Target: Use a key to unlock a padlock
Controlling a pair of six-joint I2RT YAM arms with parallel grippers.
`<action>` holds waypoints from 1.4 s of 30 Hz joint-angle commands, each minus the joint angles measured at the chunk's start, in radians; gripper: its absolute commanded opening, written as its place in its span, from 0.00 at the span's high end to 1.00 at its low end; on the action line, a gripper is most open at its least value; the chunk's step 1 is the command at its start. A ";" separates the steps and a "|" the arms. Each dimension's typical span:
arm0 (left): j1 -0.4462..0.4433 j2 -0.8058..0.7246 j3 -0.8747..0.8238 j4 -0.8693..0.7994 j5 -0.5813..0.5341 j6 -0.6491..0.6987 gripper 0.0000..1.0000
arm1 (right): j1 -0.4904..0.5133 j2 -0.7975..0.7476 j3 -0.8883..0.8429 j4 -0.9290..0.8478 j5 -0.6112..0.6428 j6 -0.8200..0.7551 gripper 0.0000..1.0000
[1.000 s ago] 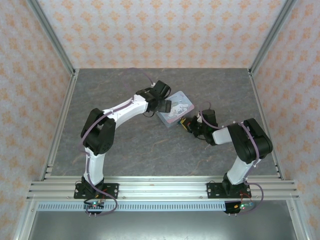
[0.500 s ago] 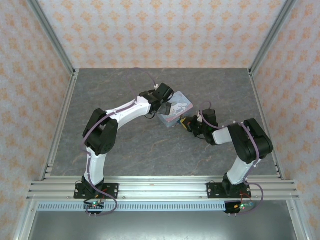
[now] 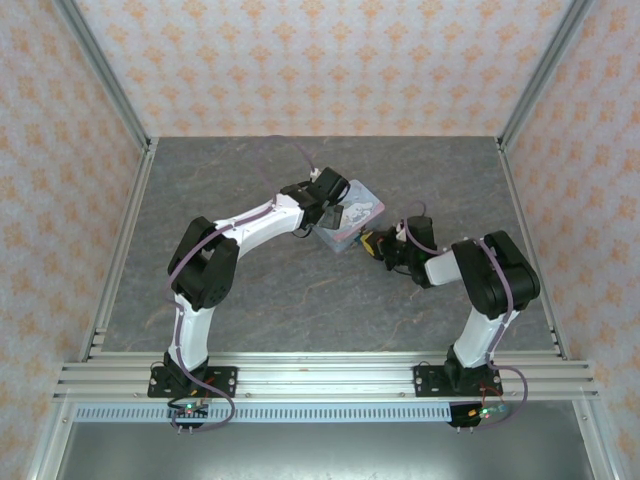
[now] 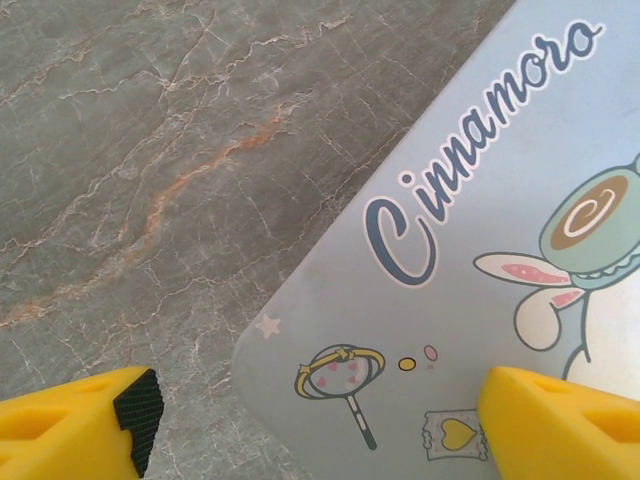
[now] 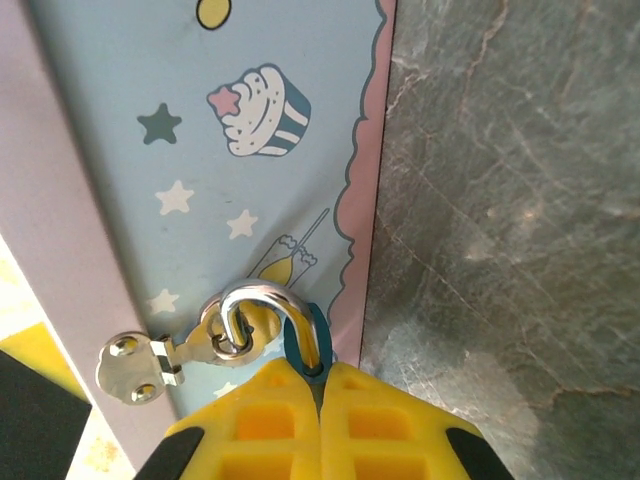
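On the pale blue lid of the tin box (image 4: 330,330), the word "Cinnamoro" is written in dark blue cursive letters, slanting upward to the right, and ends there just short of the edge of the left wrist view

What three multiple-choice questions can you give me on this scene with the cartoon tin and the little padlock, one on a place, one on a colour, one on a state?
1. Where is the small teal padlock?
A. hooked through the silver hasp on the pale blue cartoon-printed tin box
B. lying loose on the grey marbled table
C. on the back wall

2. What colour are the fingers of the right gripper?
A. black
B. yellow
C. red

3. How does the left gripper stand?
A. shut on the tin
B. wide open
C. shut on a key

Answers: A, it hangs from the hasp ring; B, they are yellow in the right wrist view; B, its fingers stand far apart, gripping nothing.
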 commanded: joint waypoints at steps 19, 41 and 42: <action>0.005 0.109 -0.061 -0.152 0.009 0.039 0.20 | -0.019 -0.064 0.265 -0.711 0.082 -0.407 1.00; 0.008 -0.190 -0.036 -0.190 0.084 -0.010 0.04 | -0.054 -0.513 -0.083 -0.793 0.145 -0.306 0.44; 0.008 -0.213 -0.041 -0.193 0.082 -0.013 0.03 | -0.055 -0.549 -0.078 -0.820 0.153 -0.309 0.36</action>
